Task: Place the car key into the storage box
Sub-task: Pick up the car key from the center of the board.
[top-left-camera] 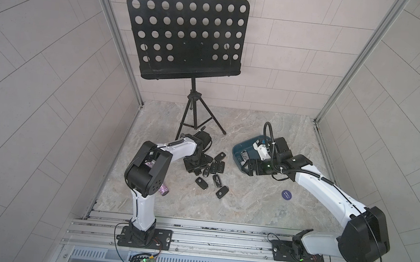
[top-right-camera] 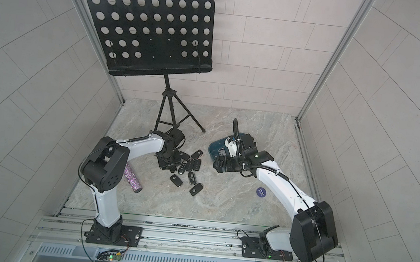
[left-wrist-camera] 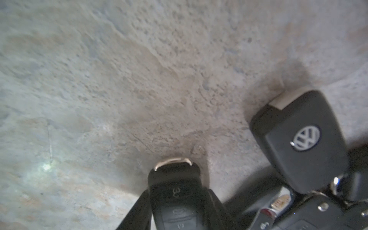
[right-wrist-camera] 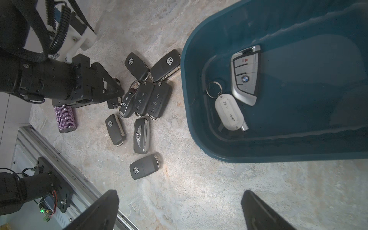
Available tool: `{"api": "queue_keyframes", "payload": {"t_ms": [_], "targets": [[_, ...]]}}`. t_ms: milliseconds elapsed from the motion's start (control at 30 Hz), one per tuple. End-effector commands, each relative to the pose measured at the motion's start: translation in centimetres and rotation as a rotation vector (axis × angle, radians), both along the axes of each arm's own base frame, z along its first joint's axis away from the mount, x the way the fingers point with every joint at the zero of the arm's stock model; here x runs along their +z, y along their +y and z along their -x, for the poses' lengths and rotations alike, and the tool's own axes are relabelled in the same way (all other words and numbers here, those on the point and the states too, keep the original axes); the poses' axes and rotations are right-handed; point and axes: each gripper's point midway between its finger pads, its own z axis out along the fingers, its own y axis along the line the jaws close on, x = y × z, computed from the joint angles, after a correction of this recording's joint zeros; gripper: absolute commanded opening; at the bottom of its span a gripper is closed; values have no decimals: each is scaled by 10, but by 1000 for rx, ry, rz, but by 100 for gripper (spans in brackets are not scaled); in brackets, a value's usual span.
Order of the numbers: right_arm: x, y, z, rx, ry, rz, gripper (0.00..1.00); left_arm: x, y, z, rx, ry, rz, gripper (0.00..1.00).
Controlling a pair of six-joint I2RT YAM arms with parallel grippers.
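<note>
A black car key [left-wrist-camera: 175,191] with buttons and a metal end lies on the stone table. My left gripper [left-wrist-camera: 177,201] is shut on it, one dark finger pressed against each side. In both top views this gripper [top-left-camera: 194,165] [top-right-camera: 167,163] reaches down at the left edge of a pile of black key fobs [top-left-camera: 213,169] [right-wrist-camera: 143,97]. The dark teal storage box [top-left-camera: 240,147] [right-wrist-camera: 185,83] sits to the right, holding a silver BMW key [right-wrist-camera: 246,75] and a white tag [right-wrist-camera: 229,112]. My right gripper [right-wrist-camera: 179,201] [top-left-camera: 249,167] hangs open beside the box's near edge, holding nothing.
A black perforated music stand [top-left-camera: 184,36] on a tripod stands at the back. A glittery purple cylinder [top-right-camera: 132,178] lies by the left arm. A round purple sticker [top-left-camera: 286,194] sits near the right arm. An aluminium rail [top-left-camera: 193,231] runs along the front.
</note>
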Motion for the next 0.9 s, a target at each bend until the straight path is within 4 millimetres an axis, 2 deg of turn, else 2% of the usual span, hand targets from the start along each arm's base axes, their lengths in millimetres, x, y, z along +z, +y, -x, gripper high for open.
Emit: {"api": "queue_keyframes", "payload": {"t_ms": [0,133,300,633,867], "targets": [[1,-3,4,-13,-6,8,99,-14,4,9,7,36,-24,39],[0,-4,3,-15,-10,11,100,-14,4,9,4,36,-25,30],[-9,-9,-4,-26,-13,61,100,-8,5,6,-2,19,-30,30],[-35,-33,-39,-93,1,301,100,32,8,-8,-46,-71,-23,30],[-39,-39,-61,-124,-22,379,100,59,17,-11,-41,-134,0,30]]}}
